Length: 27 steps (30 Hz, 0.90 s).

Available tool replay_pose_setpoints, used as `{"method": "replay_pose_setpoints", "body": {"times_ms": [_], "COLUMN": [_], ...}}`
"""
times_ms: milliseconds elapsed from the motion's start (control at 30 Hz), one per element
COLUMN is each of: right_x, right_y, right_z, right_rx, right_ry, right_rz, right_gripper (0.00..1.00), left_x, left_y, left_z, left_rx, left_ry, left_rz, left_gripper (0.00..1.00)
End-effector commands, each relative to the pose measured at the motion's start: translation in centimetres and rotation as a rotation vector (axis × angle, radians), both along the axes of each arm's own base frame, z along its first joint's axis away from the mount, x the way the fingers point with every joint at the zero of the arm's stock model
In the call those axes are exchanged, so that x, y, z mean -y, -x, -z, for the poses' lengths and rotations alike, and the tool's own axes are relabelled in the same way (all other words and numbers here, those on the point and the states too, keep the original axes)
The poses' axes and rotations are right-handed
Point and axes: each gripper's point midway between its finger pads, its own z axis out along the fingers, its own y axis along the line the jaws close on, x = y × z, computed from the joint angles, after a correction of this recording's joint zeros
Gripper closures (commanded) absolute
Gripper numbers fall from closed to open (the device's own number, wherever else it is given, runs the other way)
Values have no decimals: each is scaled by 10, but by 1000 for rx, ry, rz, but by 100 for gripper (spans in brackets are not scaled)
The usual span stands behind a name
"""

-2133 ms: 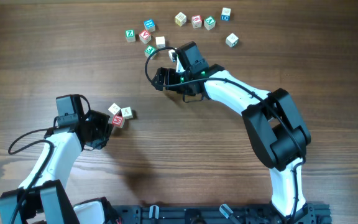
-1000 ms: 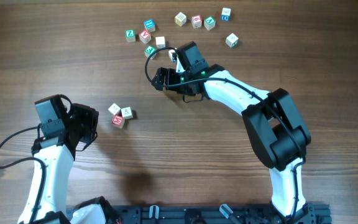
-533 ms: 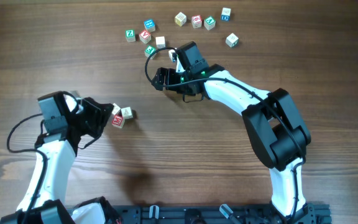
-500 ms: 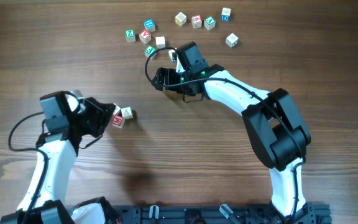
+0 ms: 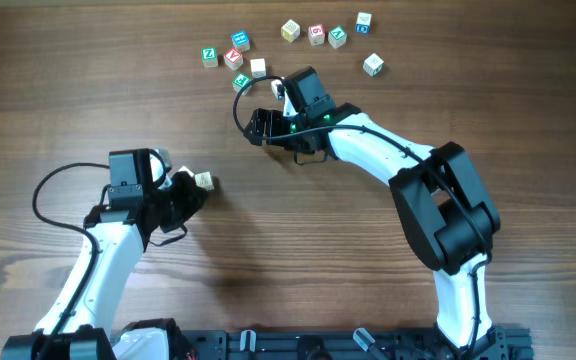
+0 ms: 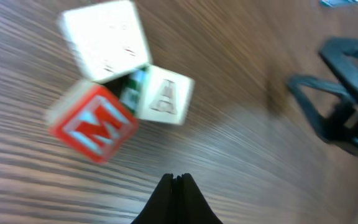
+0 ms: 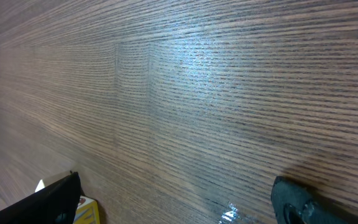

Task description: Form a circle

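Observation:
Three small pale wooden cubes sit tight together in the left wrist view: a blank-faced one [image 6: 104, 40], one lettered A [image 6: 165, 96] and a red one lettered M [image 6: 95, 122]. My left gripper [image 6: 176, 178] is shut with nothing in it, its tip just short of them. Overhead, the left gripper [image 5: 190, 194] covers most of this cluster, and only the A cube [image 5: 204, 181] shows clearly. My right gripper [image 5: 254, 127] stands wide open and low over bare wood farther back; its fingers [image 7: 58, 198] hold nothing.
Several loose alphabet cubes lie scattered at the back, from a green one [image 5: 210, 57] to a pale one [image 5: 372, 65]. A yellow-faced cube [image 7: 86, 210] peeks beside the right gripper's left finger. The right arm [image 5: 408, 170] stretches across the table's right half.
The left arm swung out left, then back right; its shut gripper now sits over the cube cluster, hiding the red cube overhead. The right arm has not moved.

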Motion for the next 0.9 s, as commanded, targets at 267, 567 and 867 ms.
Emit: {"method": "replay_pose_setpoints", "body": {"times_ms": [267, 567, 867], "right_x": [37, 37, 37], "right_y": [13, 13, 13], "right_z": [60, 60, 60], "right_rx": [-94, -94, -94], "right_ry": [151, 151, 151], "right_rz": [66, 65, 65], "right_gripper": [0, 1, 0], "left_x": [-40, -74, -81], "left_y": [-9, 5, -18], "left_z": [10, 18, 14], "left_rx": [-20, -109, -21], "left_ry": [-169, -262, -273], "left_rz": [-208, -464, -502], "left_gripper": [96, 96, 96]}}
